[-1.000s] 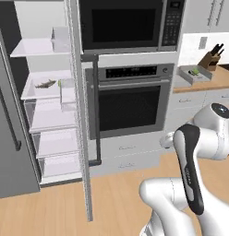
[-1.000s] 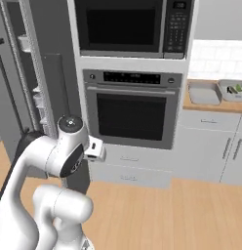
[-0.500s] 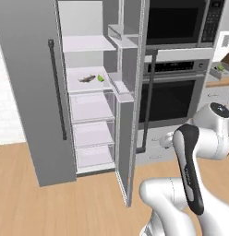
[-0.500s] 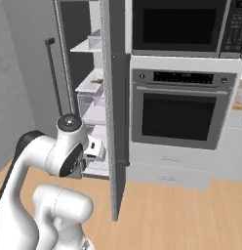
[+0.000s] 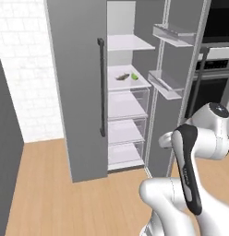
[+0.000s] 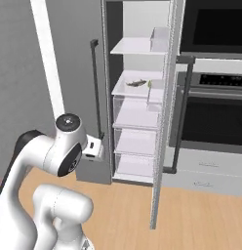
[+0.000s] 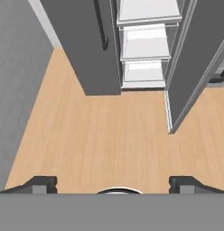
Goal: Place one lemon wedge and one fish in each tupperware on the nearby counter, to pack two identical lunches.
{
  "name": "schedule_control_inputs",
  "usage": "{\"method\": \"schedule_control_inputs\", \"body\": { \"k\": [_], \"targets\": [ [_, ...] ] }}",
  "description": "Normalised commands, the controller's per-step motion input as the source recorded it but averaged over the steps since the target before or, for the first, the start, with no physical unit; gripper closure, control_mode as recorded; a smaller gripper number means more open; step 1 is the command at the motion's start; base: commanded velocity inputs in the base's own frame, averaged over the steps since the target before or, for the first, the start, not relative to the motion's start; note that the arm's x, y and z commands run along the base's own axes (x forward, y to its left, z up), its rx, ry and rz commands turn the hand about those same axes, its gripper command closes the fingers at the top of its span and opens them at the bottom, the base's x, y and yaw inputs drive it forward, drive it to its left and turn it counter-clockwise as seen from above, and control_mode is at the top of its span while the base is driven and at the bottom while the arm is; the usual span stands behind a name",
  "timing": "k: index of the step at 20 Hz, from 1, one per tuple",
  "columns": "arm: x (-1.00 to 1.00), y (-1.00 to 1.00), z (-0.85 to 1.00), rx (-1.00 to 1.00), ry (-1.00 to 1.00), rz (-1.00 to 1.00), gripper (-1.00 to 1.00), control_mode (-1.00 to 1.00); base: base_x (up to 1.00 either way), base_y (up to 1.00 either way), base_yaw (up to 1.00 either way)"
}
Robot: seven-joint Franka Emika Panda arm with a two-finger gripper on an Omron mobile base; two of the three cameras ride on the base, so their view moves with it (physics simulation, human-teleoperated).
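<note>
- Far left stands a white brick wall [image 5: 24, 69], and next to it the tall grey fridge door [image 5: 75, 87] with its long dark vertical handle [image 5: 102, 87] stands closed over the light wood plank floor [image 7: 105, 140].
- Inside the open fridge, white shelves [image 5: 128, 107] and clear drawers are stacked; on the middle shelf lies the small slim grey-and-tan fish [image 5: 121, 77], with the small bright lime-green lemon wedge [image 5: 134, 76] just beside it on the right. From the right base camera the fish [image 6: 136, 83] lies lengthwise on the shelf and the wedge [image 6: 149, 84] peeks out at the door's edge.
- Both items look small and low-lying; the fish is thin and elongated, the wedge stubby and rounded, so either could slip from a poorly centred pinch.
- The two-finger gripper [image 7: 113, 182] hangs low over the floor, jaws spread wide and holding nothing, well apart from the shelf.
- Right of the opening, the second grey door [image 6: 164, 112] with white door bins [image 5: 168, 85] stands ajar. Likely risk: the arm's elbow or wrist could clip this door or a bin when reaching in, since the gap is narrow.
- Another risk: nudging the fish into the wedge, since they lie so close.
- Far right, the black built-in oven [image 6: 211, 114].
</note>
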Motion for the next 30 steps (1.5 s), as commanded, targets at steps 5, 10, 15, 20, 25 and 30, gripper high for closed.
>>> {"method": "schedule_control_inputs", "body": {
  "k": [5, 10, 15, 20, 25, 30],
  "targets": [
    [0.00, 0.00, 0.00, 0.00, 0.00, 0.00, -1.00, 1.00, 0.87, 0.04, -0.11],
    [0.00, 0.00, 0.00, 0.00, 0.00, 0.00, -1.00, 1.00, 0.92, -0.02, -0.08],
    [0.00, 0.00, 0.00, 0.00, 0.00, 0.00, -1.00, 1.00, 0.80, -0.01, -0.07],
    [0.00, 0.00, 0.00, 0.00, 0.00, 0.00, -1.00, 1.00, 0.73, 0.00, -0.05],
    [0.00, 0.00, 0.00, 0.00, 0.00, 0.00, -1.00, 1.00, 0.64, -0.04, -0.04],
    [0.40, -0.08, 0.00, 0.00, 0.01, -0.01, -1.00, -1.00, 0.21, -0.08, -0.01]
  ]
}}
